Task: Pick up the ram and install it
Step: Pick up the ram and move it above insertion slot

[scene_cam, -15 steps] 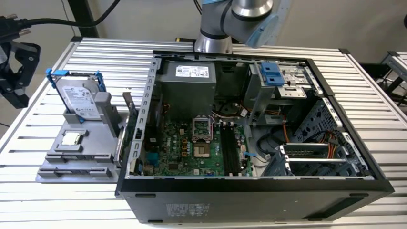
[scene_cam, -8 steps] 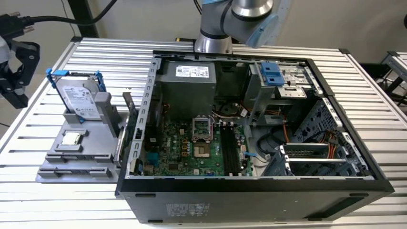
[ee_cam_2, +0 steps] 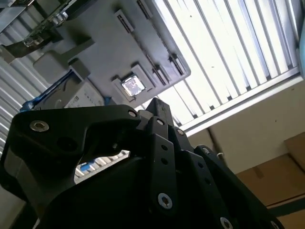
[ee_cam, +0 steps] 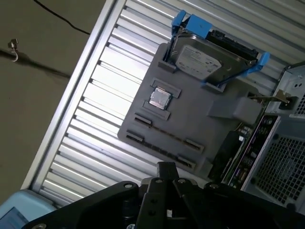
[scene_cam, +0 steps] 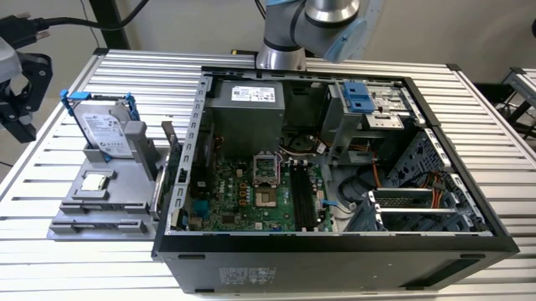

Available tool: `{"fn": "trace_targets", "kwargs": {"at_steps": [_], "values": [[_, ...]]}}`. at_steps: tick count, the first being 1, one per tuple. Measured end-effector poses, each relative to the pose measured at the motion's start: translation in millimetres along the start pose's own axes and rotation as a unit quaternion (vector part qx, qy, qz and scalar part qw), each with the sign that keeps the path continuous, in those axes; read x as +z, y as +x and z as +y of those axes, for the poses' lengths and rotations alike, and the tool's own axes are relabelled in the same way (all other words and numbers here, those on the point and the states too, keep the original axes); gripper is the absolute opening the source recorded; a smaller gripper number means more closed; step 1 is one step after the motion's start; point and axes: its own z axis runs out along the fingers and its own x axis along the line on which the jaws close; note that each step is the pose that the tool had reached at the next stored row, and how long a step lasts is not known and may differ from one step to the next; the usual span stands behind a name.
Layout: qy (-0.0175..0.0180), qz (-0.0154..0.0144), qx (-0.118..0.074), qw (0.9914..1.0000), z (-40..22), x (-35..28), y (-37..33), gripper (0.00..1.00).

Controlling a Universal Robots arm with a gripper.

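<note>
Gripper [ee_cam: 167,169] near gray tray [ee_cam: 190,119], closed | exterior view: motherboard [scene_cam: 251,194] in case [scene_cam: 335,263]

A table of silver aluminium slats [scene_cam: 75,269] carries two things. A black desktop computer case [scene_cam: 335,257] lies on its side with its open face up, covering the middle of the tabletop and the exterior view's right. Just beside it, toward the exterior view's left, a grey plastic parts holder [scene_cam: 84,229] sits flat on the slats. Whether it touches the case wall cannot be told.
</note>
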Motion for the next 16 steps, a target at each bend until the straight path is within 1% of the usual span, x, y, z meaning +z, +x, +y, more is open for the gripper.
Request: {"fn": "trace_targets", "kwargs": {"at_steps": [5,8,10,13,16], "values": [[-0.0003,0.001,-0.019,0.99981,0.1,0.0,0.2,0.0],[-0.0006,0.0019,-0.037,0.99932,0.2,0.0,0.2,0.0],[-0.0008,0.0027,-0.052,0.99863,0.2,0.0,0.3,0.0],[-0.0011,0.0038,-0.074,0.99726,0.2,0.0,0.4,0.0],[-0.0014,0.0046,-0.09,0.99596,0.2,0.0,0.5,0.0]]}}
